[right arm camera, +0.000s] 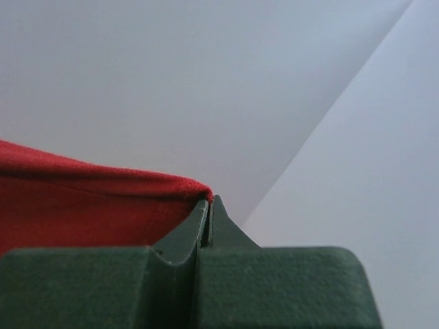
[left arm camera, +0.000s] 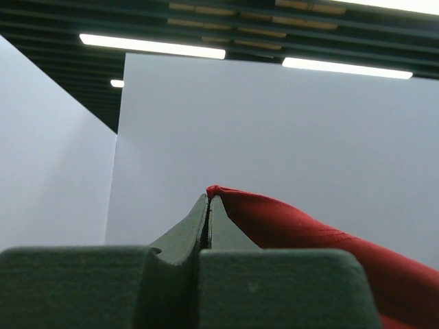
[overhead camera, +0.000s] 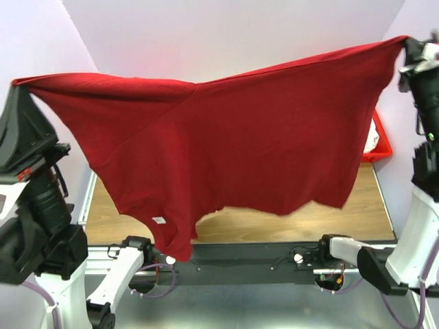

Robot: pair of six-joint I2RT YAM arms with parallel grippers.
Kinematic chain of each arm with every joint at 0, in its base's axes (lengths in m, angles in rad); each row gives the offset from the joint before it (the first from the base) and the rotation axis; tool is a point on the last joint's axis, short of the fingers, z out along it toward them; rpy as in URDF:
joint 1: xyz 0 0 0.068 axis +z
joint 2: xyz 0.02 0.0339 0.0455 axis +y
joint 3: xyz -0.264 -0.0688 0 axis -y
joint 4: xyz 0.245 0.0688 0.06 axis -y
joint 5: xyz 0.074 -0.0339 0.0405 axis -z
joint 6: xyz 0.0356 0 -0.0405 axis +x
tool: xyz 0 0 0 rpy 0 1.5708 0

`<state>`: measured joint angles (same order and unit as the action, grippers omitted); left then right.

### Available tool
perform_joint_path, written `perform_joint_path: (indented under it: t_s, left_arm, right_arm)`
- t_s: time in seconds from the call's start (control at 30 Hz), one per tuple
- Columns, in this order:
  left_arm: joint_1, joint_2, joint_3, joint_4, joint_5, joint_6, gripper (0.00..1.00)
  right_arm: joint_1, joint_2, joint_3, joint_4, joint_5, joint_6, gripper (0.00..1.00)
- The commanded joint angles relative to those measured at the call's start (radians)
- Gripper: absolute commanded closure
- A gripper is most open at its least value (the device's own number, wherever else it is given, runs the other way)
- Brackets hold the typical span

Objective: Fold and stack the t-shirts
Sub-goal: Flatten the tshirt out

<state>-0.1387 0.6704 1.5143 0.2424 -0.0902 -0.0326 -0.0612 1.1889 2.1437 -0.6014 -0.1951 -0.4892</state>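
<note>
A large dark red t-shirt point(overhead camera: 240, 137) hangs spread in the air between both arms, above the table. My left gripper point(overhead camera: 19, 83) is shut on its left corner, high at the left edge. Raised at the top right, my right gripper point(overhead camera: 406, 42) is shut on the other corner. In the left wrist view the closed fingertips point(left arm camera: 208, 199) pinch a red fold point(left arm camera: 288, 219) that runs off to the right. The right wrist view shows the shut gripper point(right arm camera: 209, 200) holding red cloth point(right arm camera: 89, 199) that stretches to the left. The shirt's lower edge droops near the arm bases, a small white label point(overhead camera: 159, 220) showing.
A red plastic tray point(overhead camera: 381, 140) with something white in it sits at the right, mostly hidden behind the shirt. The wooden table top point(overhead camera: 302, 223) shows below the cloth. White walls point(overhead camera: 226, 34) close in the back and sides.
</note>
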Motion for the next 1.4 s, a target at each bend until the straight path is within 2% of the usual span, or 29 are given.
perform_joint_path:
  t_s: [0.0, 0.2, 0.23, 0.33, 0.47, 0.6, 0.7, 0.8, 1.0, 1.23, 1.37]
  left_arm:
    - [0.005, 0.018, -0.089, 0.052, -0.068, 0.056, 1.00]
    - [0.005, 0.073, -0.310, 0.152, -0.144, 0.085, 1.00]
    - [0.005, 0.092, -0.386, 0.167, -0.167, 0.085, 1.00]
    - [0.008, 0.196, -0.530, 0.250, -0.187, 0.076, 1.00]
    - [0.048, 0.415, -0.592, 0.328, -0.149, 0.037, 1.00]
    - [0.105, 0.758, -0.504, 0.339, -0.053, -0.041, 1.00]
    - [0.129, 0.953, -0.378, 0.299, 0.016, -0.076, 1.00]
    - [0.168, 1.070, -0.267, 0.239, 0.075, -0.107, 1.00]
    - [0.192, 1.175, -0.112, 0.164, 0.141, -0.092, 1.00]
    - [0.209, 1.241, 0.009, 0.103, 0.239, -0.047, 1.00]
    - [0.218, 1.249, 0.000, 0.092, 0.259, -0.038, 1.00]
  right_arm:
    - [-0.014, 0.052, -0.068, -0.015, -0.030, 0.029, 0.99]
    - [-0.014, 0.103, -0.232, 0.026, -0.150, 0.054, 0.99]
    - [-0.014, 0.109, -0.270, 0.041, -0.177, 0.058, 0.99]
    - [-0.014, 0.141, -0.470, 0.130, -0.286, 0.066, 0.99]
    - [-0.011, 0.245, -0.646, 0.241, -0.354, 0.066, 0.99]
    - [0.009, 0.415, -0.722, 0.356, -0.359, 0.041, 0.99]
    - [0.026, 0.592, -0.684, 0.371, -0.331, 0.024, 0.99]
    - [0.035, 0.741, -0.599, 0.390, -0.255, 0.046, 0.99]
    - [0.035, 0.952, -0.420, 0.394, -0.106, 0.064, 0.99]
    - [0.035, 1.012, -0.335, 0.400, -0.064, 0.075, 0.99]
    - [0.035, 1.020, -0.317, 0.400, -0.064, 0.080, 0.99]
